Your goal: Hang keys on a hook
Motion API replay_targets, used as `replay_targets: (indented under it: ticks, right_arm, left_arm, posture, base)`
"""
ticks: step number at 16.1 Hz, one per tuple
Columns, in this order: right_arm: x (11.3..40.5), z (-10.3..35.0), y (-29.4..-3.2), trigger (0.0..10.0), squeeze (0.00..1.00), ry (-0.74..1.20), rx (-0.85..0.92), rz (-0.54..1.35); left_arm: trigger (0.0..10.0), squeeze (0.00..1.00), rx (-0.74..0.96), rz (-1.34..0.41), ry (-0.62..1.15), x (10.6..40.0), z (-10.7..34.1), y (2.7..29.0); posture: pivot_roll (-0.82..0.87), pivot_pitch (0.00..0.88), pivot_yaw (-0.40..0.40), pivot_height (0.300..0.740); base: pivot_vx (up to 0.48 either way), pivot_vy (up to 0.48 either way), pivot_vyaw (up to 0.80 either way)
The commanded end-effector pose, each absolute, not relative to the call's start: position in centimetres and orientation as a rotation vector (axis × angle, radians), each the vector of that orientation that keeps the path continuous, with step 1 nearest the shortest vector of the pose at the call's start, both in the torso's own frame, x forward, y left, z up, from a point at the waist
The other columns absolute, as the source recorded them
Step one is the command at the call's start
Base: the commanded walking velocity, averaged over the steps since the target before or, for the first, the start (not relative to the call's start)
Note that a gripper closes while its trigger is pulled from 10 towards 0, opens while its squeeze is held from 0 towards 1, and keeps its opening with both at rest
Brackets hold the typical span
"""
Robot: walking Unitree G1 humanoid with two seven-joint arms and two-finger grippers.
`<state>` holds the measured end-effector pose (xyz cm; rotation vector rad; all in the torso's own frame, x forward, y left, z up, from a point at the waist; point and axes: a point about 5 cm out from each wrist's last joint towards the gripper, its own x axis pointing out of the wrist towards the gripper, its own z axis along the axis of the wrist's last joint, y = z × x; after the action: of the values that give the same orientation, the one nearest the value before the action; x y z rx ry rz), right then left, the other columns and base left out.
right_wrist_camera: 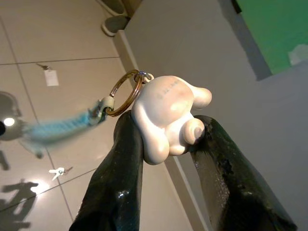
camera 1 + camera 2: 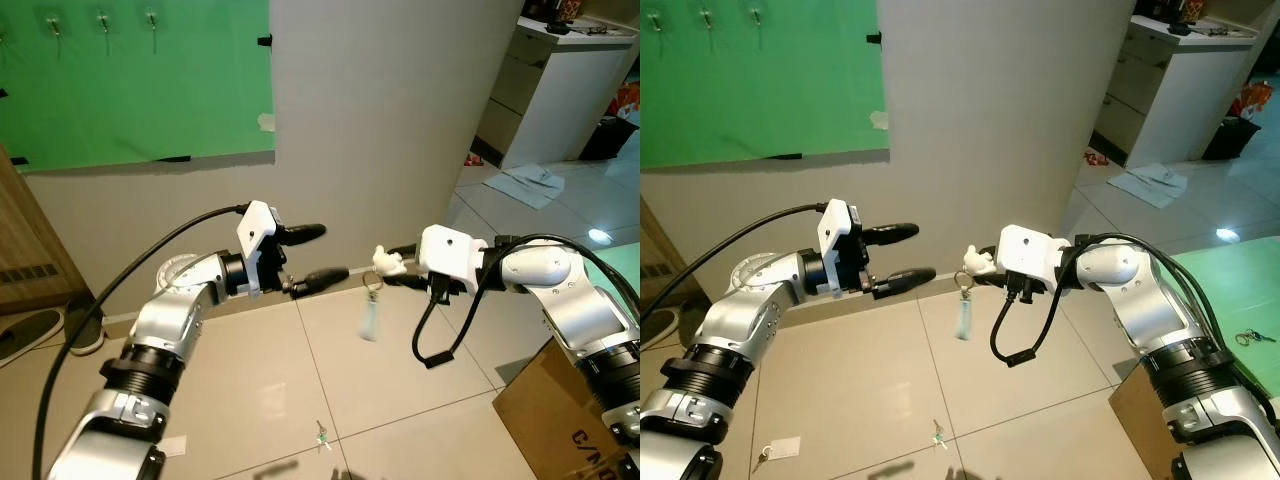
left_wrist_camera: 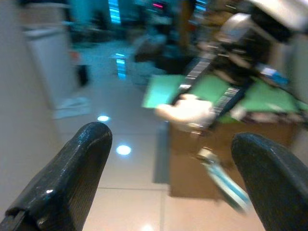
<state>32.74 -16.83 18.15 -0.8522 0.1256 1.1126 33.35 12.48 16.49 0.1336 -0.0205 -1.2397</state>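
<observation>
Left eye view: right gripper (image 2: 392, 270) raised at mid-height before the grey wall (image 2: 390, 120), fingers clenched on a white figurine keychain (image 2: 388, 262), with ring and blurred pale-blue strap (image 2: 370, 318) dangling below. Left gripper (image 2: 322, 254) just beside it, fingers parted, grasping nothing. Row of hooks (image 2: 103, 21) high up on the green panel (image 2: 130, 90), well apart from the keys. Small keys (image 2: 321, 435) lying on the tiled floor (image 2: 330, 400).

Right eye view: cardboard box (image 2: 1135, 420) beside the right arm.

Left wrist view: blurred; two spread fingers (image 3: 67, 173) facing the keychain.

Right wrist view: figurine pinched between both fingers (image 1: 115, 183), brass ring (image 1: 124, 94) hanging from it.
</observation>
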Motion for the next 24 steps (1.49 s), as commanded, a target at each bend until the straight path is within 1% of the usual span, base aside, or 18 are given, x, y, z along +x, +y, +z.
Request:
replay_targets:
  ticks: [1,4,7,10,11,14,15,16,17,18,19,24]
  right_arm:
    - [32.8,18.9,-16.9,0.0,0.0,0.111,-0.884,1.132]
    - [32.5,19.1,-16.6,0.0,0.0,0.117,-0.883,1.188]
    - [32.1,20.0,-15.8,0.0,0.0,0.065,-0.84,1.233]
    - [31.9,20.5,-15.4,0.0,0.0,0.046,-0.83,1.249]
    - [31.4,21.0,-14.8,0.0,0.0,0.024,-0.834,1.271]
    - [31.1,21.2,-14.6,0.0,0.0,0.02,-0.83,1.286]
    - [31.1,21.2,-14.6,0.0,0.0,0.022,-0.828,1.285]
    - [31.1,21.2,-14.6,0.0,0.0,0.022,-0.826,1.285]
    - [31.0,21.2,-14.5,0.0,0.0,0.023,-0.825,1.285]
    - [31.0,21.2,-14.5,0.0,0.0,0.024,-0.824,1.287]
    - [30.9,21.2,-14.5,0.0,0.0,0.025,-0.823,1.288]
    - [30.6,22.0,-14.3,0.0,0.0,0.001,-0.811,1.295]
  left_arm:
    - [10.0,0.0,0.155,-1.308,-0.036,33.3,17.2,12.0]
    - [10.0,0.0,0.171,-1.44,0.006,32.6,16.9,11.5]
    - [10.0,0.0,0.153,-1.498,0.041,32.4,16.4,10.9]
    - [10.0,0.0,0.112,-1.515,0.033,32.3,16.4,10.6]
    - [10.0,0.0,0.068,-1.521,0.022,32.3,16.5,10.3]
    - [10.0,0.0,0.055,-1.527,0.027,32.2,16.2,9.9]
    - [4.9,0.0,0.055,-1.533,0.032,32.2,16.1,9.9]
    - [3.8,0.0,0.058,-1.535,0.036,32.2,16.1,9.9]
    - [3.8,0.0,0.059,-1.534,0.037,32.2,16.0,10.0]
    - [3.1,0.0,0.06,-1.533,0.041,32.2,16.0,10.0]
    - [0.0,0.0,0.063,-1.532,0.046,32.2,16.0,10.1]
    - [0.0,0.0,0.06,-1.54,0.065,32.1,15.4,9.8]
  posture:
    - [-0.09,0.0,0.018,0.74]
    - [-0.1,0.0,0.019,0.74]
    - [-0.1,0.0,0.021,0.74]
    - [-0.1,0.0,0.022,0.74]
    - [-0.11,0.0,0.022,0.74]
    - [-0.11,0.0,0.022,0.74]
    - [-0.11,0.0,0.021,0.74]
    - [-0.11,0.0,0.023,0.74]
    - [-0.11,0.0,0.023,0.74]
    - [-0.11,0.0,0.024,0.74]
    - [-0.11,0.0,0.025,0.74]
    - [-0.11,0.0,0.027,0.74]
  base:
    - [0.0,0.0,0.0]
    - [0.0,0.0,0.0]
    - [0.0,0.0,0.0]
    - [0.0,0.0,0.0]
    - [0.0,0.0,0.0]
    - [0.0,0.0,0.0]
    - [0.0,0.0,0.0]
    - [0.0,0.0,0.0]
    - [0.0,0.0,0.0]
    - [0.0,0.0,0.0]
    - [0.0,0.0,0.0]
    - [0.0,0.0,0.0]
